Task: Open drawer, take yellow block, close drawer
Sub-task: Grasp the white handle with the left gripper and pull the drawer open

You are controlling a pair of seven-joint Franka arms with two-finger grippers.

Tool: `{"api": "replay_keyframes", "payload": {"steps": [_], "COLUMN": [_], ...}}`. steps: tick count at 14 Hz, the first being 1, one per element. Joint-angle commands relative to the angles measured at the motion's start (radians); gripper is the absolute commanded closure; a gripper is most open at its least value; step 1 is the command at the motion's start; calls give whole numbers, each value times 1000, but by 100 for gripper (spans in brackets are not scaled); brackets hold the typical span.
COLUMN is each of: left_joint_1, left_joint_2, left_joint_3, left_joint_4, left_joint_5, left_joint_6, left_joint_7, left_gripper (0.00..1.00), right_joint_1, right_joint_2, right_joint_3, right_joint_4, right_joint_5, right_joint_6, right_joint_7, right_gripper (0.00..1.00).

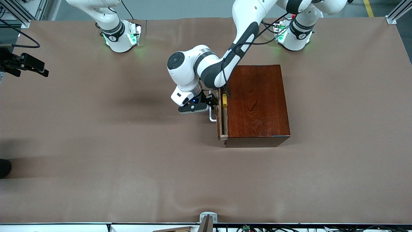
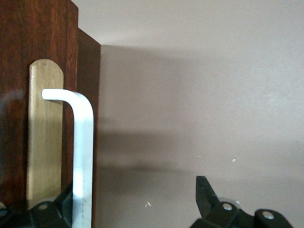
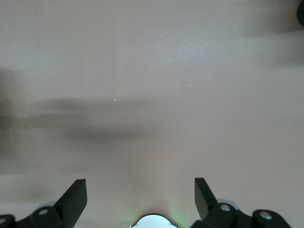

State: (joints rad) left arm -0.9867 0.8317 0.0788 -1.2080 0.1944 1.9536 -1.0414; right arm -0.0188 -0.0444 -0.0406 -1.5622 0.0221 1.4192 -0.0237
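Yellow block [image 1: 224, 100] showing in barely opened drawer [image 1: 222, 120], left gripper [image 1: 210, 100] spread beside handle [image 1: 211, 113]; taking, closing remain.

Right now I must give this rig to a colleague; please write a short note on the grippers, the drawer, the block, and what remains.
Left gripper: open, at the white handle of the drawer, one finger on each side of the bar.
Right gripper: open, over bare table; the right arm waits.
Drawer: pulled out only slightly from the wooden box.
Yellow block: in the drawer, partly visible in the gap.
Done: drawer slightly open.
Left: open fully, take block, close drawer.
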Motion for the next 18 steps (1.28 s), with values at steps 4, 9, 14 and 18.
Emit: {"api": "replay_keyframes", "payload": {"steps": [4, 9, 14, 18], "left_joint_1": [-6, -4, -4, -6], "left_joint_2": [18, 24, 24, 24], "left_joint_3": [-13, -13, -28, -45], "left_joint_4": [28, 27, 28, 28], "left_joint_5": [-12, -30, -61, -87], "left_joint_6": [68, 102, 146, 191], "left_joint_7": [-58, -62, -88, -115], "left_gripper": [0, 0, 0, 0], "right_joint_1": [-32, -39, -39, -41], "right_joint_2": [23, 24, 24, 32], "right_joint_3": [16, 15, 15, 15], "right_joint_4": [13, 13, 13, 13], "right_joint_5": [-19, -17, -25, -25], "right_joint_6": [38, 38, 41, 55], "right_joint_7": [-9, -5, -5, -4], "right_gripper": [0, 0, 0, 0]}}
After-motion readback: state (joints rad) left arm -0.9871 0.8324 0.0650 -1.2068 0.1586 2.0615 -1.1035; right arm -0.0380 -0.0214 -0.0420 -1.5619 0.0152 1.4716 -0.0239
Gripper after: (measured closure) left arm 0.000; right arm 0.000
